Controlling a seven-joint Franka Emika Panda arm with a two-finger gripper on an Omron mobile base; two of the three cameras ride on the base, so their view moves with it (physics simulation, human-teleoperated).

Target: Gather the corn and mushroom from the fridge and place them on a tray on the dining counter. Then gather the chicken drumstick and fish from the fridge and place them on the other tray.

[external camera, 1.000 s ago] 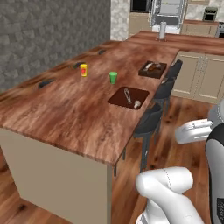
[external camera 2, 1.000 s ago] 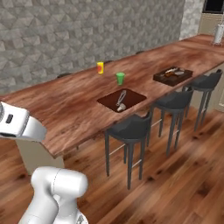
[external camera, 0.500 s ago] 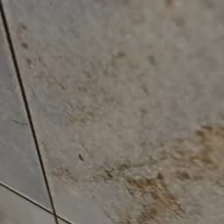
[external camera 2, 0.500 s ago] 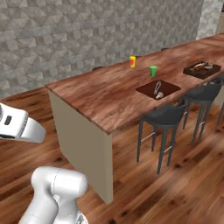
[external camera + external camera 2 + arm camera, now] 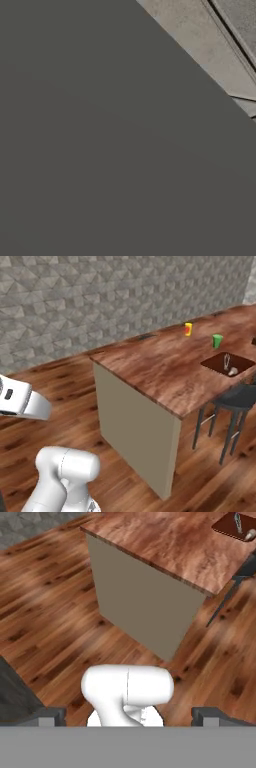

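Observation:
A dark brown tray (image 5: 227, 363) lies on the wooden dining counter (image 5: 160, 363) near its right side, also seen as the tray (image 5: 235, 524) at the top right of the hand view. Two small pale items rest on it, too small to name. My gripper (image 5: 129, 717) is open, its dark fingertips (image 5: 47, 717) wide apart with nothing between them, well short of the counter and above the wooden floor. The fridge is out of view.
A yellow cup (image 5: 188, 329) and a green cup (image 5: 217, 340) stand on the counter behind the tray. A dark stool (image 5: 240, 398) is tucked at the counter's right side. A stone wall (image 5: 100, 291) runs behind. A dark grey surface (image 5: 100, 150) sits close before the left base camera.
The base has moved and turned: the counter slid rightward in the right base view, and the left base view went from stone tile to a dark grey surface. The gripper stays open.

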